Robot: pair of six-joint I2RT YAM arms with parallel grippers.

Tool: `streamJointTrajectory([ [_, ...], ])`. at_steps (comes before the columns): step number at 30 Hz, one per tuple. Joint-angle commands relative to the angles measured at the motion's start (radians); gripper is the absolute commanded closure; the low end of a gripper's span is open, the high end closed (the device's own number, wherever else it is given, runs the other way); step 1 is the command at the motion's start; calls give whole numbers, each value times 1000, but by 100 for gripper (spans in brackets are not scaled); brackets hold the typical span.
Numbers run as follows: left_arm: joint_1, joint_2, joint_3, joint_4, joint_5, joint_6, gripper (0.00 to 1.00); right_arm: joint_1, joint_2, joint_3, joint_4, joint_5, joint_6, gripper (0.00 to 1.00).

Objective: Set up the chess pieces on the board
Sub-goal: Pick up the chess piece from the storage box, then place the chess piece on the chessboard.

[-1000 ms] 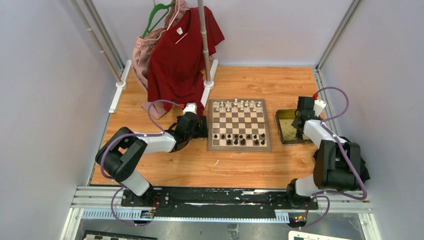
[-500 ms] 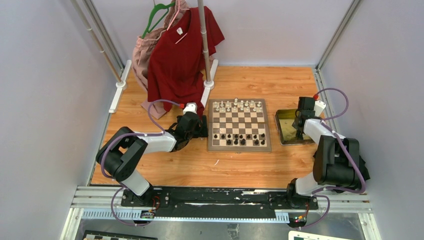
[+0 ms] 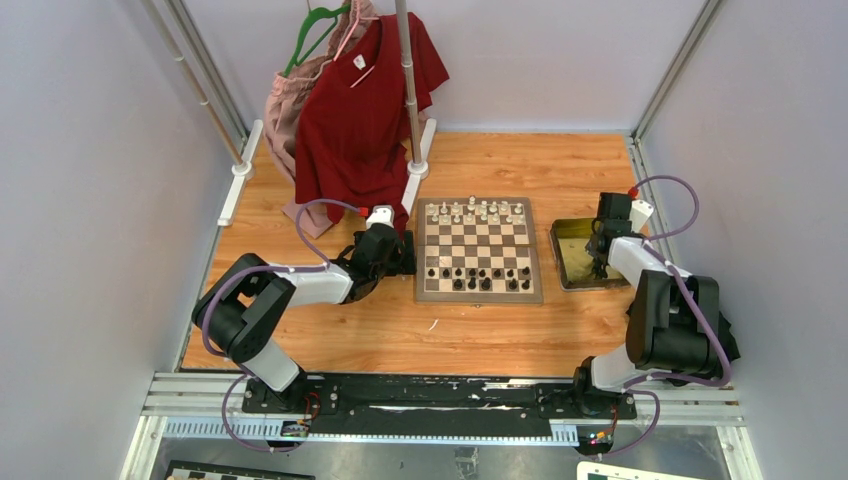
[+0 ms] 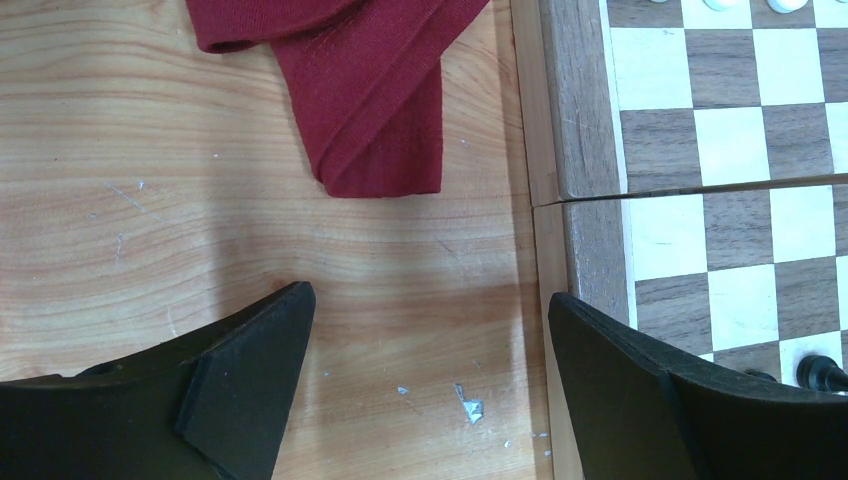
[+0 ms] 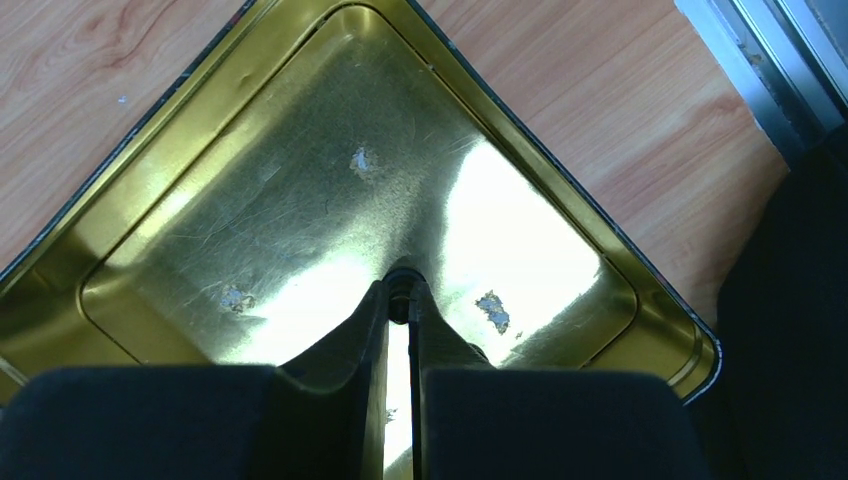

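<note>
- The board [image 3: 478, 250] lies flat at the middle of the wood-grain table [image 3: 400, 335]. It is a square of dark brown and cream checks inside a light wooden border. The left wrist view shows a thin seam running across it.
- The white pieces [image 3: 478, 211] stand along the board's far rows, and the glossy black pieces [image 3: 478, 277] along its near rows.
- The left gripper [image 4: 428, 300] hangs low over bare tabletop just beside the board's left border. Its matte black, wedge-shaped fingers are spread wide with nothing between them.
- A ribbed fold of the red shirt [image 4: 370, 110] lies on the wood beyond that gripper.
- The right gripper [image 5: 400, 305] is over the tray [image 5: 250, 230], a shiny yellow-gold metal rectangle with rounded corners, a raised rim and a scuffed, glaring floor.
- Its fingers are drawn almost together, pinching a small dark rounded piece [image 5: 404, 278] at their tips. The kind of piece cannot be made out.
- The tray sits on the table just right of the board, not touching it.
</note>
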Motion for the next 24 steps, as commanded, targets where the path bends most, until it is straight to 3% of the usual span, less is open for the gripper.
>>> streamJointTrajectory([
  [1, -9, 19, 7, -2, 1, -7, 7, -10, -38, 45, -43, -31, -4, 100],
  [10, -9, 13, 4, -2, -20, -6, 7, 118, -161, 100, -99, -62, -66, 100],
  [24, -7, -30, -15, -8, -79, 4, 6, 679, -273, 174, -229, -60, -184, 100],
])
